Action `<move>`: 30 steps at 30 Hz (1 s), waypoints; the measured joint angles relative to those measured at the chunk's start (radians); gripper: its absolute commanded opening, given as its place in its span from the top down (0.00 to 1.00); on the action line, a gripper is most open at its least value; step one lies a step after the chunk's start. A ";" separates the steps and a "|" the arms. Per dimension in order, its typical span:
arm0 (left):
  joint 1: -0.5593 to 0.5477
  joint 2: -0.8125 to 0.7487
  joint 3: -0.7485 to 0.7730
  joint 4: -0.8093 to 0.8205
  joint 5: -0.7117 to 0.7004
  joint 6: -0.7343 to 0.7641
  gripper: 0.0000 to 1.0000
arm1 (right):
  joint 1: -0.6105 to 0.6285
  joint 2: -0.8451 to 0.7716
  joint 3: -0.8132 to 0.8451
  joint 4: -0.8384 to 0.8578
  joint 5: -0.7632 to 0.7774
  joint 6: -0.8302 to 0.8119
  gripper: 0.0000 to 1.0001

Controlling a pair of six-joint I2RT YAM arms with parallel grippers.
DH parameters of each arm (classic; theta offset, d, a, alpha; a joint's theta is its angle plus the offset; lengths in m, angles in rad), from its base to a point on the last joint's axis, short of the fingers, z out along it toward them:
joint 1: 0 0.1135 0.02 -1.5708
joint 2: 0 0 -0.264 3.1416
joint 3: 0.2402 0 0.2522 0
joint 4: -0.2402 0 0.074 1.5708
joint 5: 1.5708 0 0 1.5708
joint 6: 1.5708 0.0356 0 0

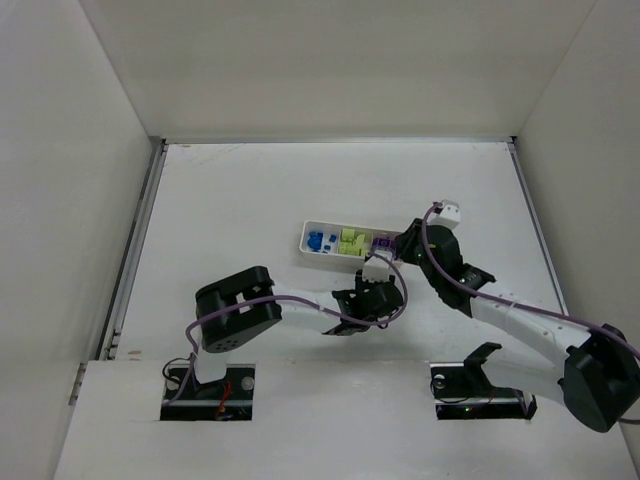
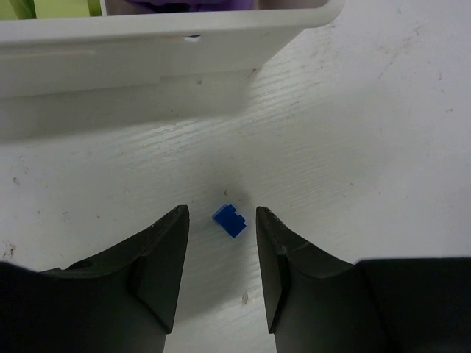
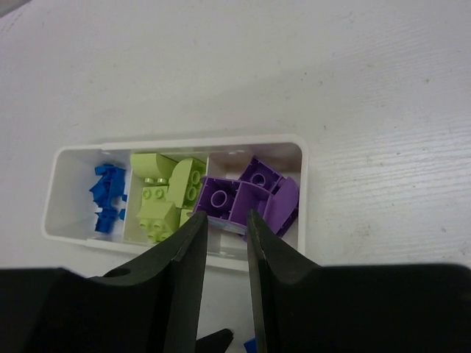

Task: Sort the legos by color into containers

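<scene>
**While one blue cube lies loose, pinch low and square**

Since the cube [image 2: 230,221] lies on the table [image 2: 383,147] between the fingers of the left gripper [image 2: 221,215], touching neither, the approach looks about done. That gripper stands part open and holds nothing.

The cube sits skewed to the fingers. A slow close would likely turn it flat against the pads rather than squirt it out. As the piece is tiny, I would first drop until the tips nearly graze the table.

It lies just beside the tray [image 2: 147,59], at the purple end. The blues [image 3: 107,193] fill the compartment at the other end, past the greens [image 3: 165,195]. So the carry runs the tray's whole length. Lift clear of the rim, travel along it, and release low so the cube does not bounce out.

The right gripper [image 3: 224,220] hovers by the purples [image 3: 257,191], over the tray's near wall. Its fingers are narrowly parted, with nothing seen between them. It stands close to the left's path, so it would do better to back off before the lift.
</scene>
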 measured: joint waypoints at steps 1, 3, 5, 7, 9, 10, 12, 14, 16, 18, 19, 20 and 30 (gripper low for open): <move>0.000 0.002 0.005 -0.004 -0.002 0.000 0.64 | -0.005 -0.004 -0.003 0.003 -0.005 0.000 0.66; 0.000 0.010 0.020 -0.014 -0.004 0.000 0.66 | -0.011 -0.010 -0.006 0.015 -0.013 0.000 0.66; 0.000 0.021 0.036 -0.024 -0.006 0.000 0.71 | -0.017 -0.014 -0.010 0.023 -0.023 0.000 0.66; -0.001 0.034 0.050 -0.032 -0.011 -0.001 0.74 | -0.019 -0.014 -0.017 0.032 -0.031 0.000 0.66; -0.001 0.038 0.058 -0.043 -0.015 -0.001 0.75 | -0.022 -0.014 -0.024 0.034 -0.032 0.000 0.66; -0.002 0.039 0.061 -0.050 -0.018 -0.001 0.75 | -0.024 -0.016 -0.028 0.036 -0.035 0.000 0.66; -0.003 0.039 0.066 -0.064 -0.025 0.000 0.77 | -0.026 -0.020 -0.035 0.037 -0.040 0.000 0.66; -0.009 0.040 0.071 -0.086 -0.043 0.000 0.78 | -0.026 -0.023 -0.035 0.040 -0.047 0.000 0.66; -0.014 0.040 0.077 -0.108 -0.053 0.000 0.78 | -0.027 -0.030 -0.035 0.042 -0.050 0.000 0.66; -0.020 0.045 0.087 -0.125 -0.064 0.000 0.79 | -0.030 -0.037 -0.036 0.043 -0.051 0.000 0.65; -0.022 0.050 0.093 -0.130 -0.071 0.001 0.79 | -0.030 -0.042 -0.039 0.047 -0.051 0.000 0.65; -0.024 0.055 0.099 -0.134 -0.078 0.001 0.80 | -0.032 -0.047 -0.043 0.050 -0.051 0.000 0.65; -0.035 0.067 0.110 -0.142 -0.114 0.005 0.92 | -0.032 -0.079 -0.069 0.056 -0.051 0.001 0.64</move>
